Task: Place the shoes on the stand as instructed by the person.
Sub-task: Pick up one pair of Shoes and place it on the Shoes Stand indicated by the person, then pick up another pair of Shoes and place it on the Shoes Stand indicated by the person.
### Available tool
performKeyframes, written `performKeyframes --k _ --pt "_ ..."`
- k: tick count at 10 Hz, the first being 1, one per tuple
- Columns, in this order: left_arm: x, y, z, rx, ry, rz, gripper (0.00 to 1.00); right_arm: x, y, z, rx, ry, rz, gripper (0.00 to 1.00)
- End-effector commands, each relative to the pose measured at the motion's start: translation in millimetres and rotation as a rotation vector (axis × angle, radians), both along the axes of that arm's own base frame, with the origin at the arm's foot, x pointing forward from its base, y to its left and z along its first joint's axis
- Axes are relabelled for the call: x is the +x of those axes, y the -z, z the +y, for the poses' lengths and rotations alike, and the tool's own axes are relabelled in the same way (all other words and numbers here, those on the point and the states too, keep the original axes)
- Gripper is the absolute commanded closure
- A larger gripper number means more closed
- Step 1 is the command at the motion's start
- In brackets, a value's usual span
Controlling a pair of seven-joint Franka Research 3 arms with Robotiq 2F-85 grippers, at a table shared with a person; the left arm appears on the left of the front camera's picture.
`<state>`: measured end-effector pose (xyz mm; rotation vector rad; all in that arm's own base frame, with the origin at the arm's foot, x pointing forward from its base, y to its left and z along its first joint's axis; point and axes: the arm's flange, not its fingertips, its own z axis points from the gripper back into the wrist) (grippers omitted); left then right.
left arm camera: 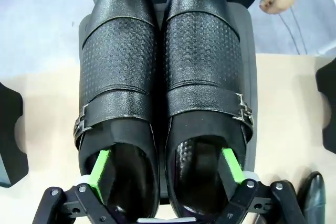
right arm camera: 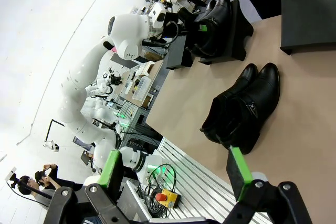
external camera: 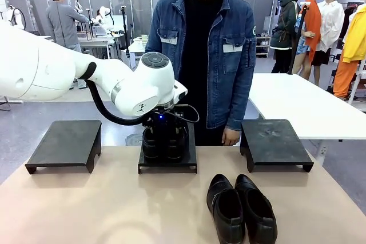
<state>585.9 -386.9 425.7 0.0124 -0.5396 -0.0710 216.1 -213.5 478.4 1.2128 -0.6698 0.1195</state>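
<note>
One pair of glossy black buckled shoes (left arm camera: pixel 157 66) stands side by side on the middle black stand (external camera: pixel 167 167), toes toward the person (external camera: pixel 209 55). My left gripper (left arm camera: pixel 165 166) is over their heels and open, one green finger (left arm camera: pixel 100 169) down in each shoe's opening. From the front, that gripper (external camera: pixel 163 130) sits right on the pair. A second pair of shoes (external camera: pixel 240 207) lies on the table near the front right, also in the right wrist view (right arm camera: pixel 244 106). My right gripper (right arm camera: pixel 173 169) hangs open, off that pair, holding nothing.
A bare black stand (external camera: pixel 66 144) sits to the left and another (external camera: pixel 274 141) to the right. The person's hand (external camera: pixel 230 136) hangs at the far table edge beside the right stand. A white table (external camera: pixel 303 104) stands behind on the right.
</note>
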Motion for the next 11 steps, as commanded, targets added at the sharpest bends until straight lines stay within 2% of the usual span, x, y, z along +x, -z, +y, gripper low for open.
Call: performKeyframes --k 1,9,11 --pt "1 0 0 0.0 0.0 -0.001 0.0 0 -1 -1 0.003 -0.004 -0.021 0.0" --pt "0 0 0 0.0 0.0 0.0 0.0 0 -1 -1 0.003 -0.004 -0.021 0.0" --pt "-14 -38 18 -0.133 0.006 0.122 0.0 0 -1 -1 0.003 -0.004 -0.021 0.0"
